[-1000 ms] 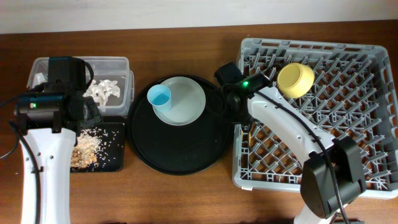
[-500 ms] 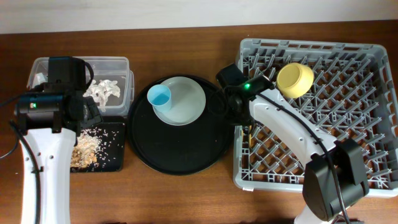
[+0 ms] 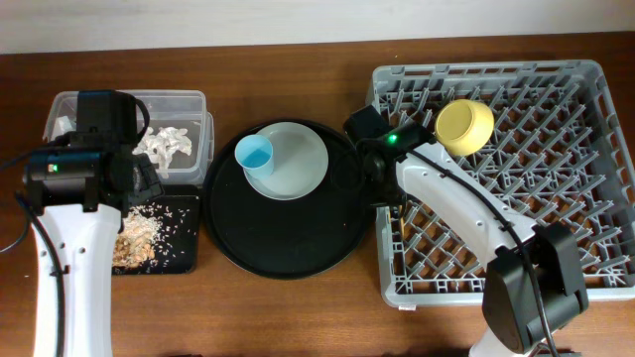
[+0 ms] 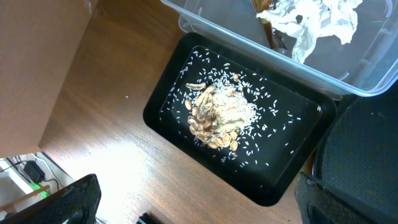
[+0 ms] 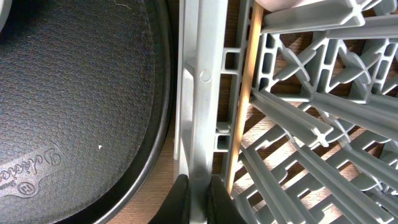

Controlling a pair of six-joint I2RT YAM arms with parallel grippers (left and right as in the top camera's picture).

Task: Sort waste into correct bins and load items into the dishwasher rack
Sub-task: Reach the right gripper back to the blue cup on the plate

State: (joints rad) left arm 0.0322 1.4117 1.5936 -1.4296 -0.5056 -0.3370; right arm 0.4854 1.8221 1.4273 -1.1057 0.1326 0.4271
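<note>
At the right end of the bench, the rack is gripped by its left wall: the right fingers are pressed together on the grey rim, with no dish between them. A thin wooden strip, probably a chopstick, lies just inside that wall.

If the rim is pulled or lifted from here, the whole rack could be dragged or tipped. The bowl, perched on its side near the rack's far-left corner, could then be rolled off its pegs, and the strip shaken down through the lattice. A push leftward would drive the rack against the round tray, which it nearly touches, and the plate and blue cup on the tray's far side would be jolted.

At the left end, tissue is seen in the tub and scraps in the black tray. The left fingers are spread wide above that tray, holding nothing. The right arm lies across the rack's left half, so those pegs are blocked.
</note>
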